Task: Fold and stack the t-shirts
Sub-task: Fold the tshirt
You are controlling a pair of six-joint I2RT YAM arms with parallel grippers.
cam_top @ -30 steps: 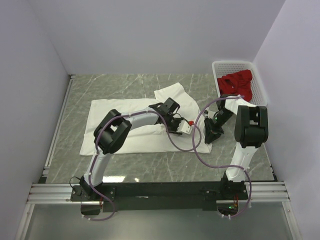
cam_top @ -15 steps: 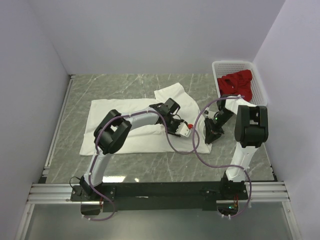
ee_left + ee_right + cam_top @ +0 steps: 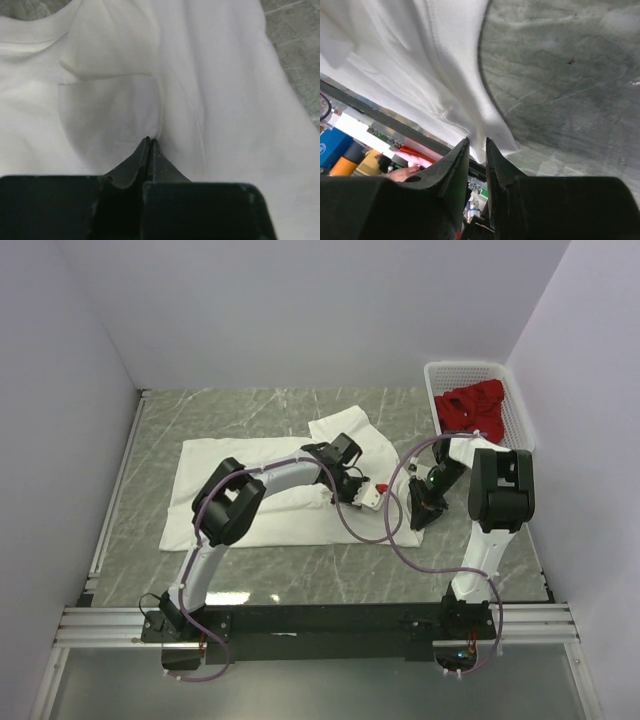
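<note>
The white t-shirt (image 3: pixel 215 465) lies spread on the marble table (image 3: pixel 250 410), with one sleeve toward the back. My left gripper (image 3: pixel 368 492) is shut on a pinched fold of the shirt (image 3: pixel 220 90) just below the round neck (image 3: pixel 35 37); its tips (image 3: pixel 150 140) meet on the cloth. My right gripper (image 3: pixel 420 515) sits at the shirt's near right corner. Its jaws (image 3: pixel 476 142) stand narrowly apart with the white hem (image 3: pixel 490 135) between them. The deep red t-shirt (image 3: pixel 470 405) lies crumpled in the basket.
The white slotted basket (image 3: pixel 455 368) stands at the back right corner against the wall. Purple cables loop over the table between the arms (image 3: pixel 395 540). Walls close in the left, back and right sides. Bare marble (image 3: pixel 560 75) shows beside the shirt's right edge.
My left wrist has shifted slightly toward the back with the cloth in it. The right gripper has stayed at the shirt's corner.
</note>
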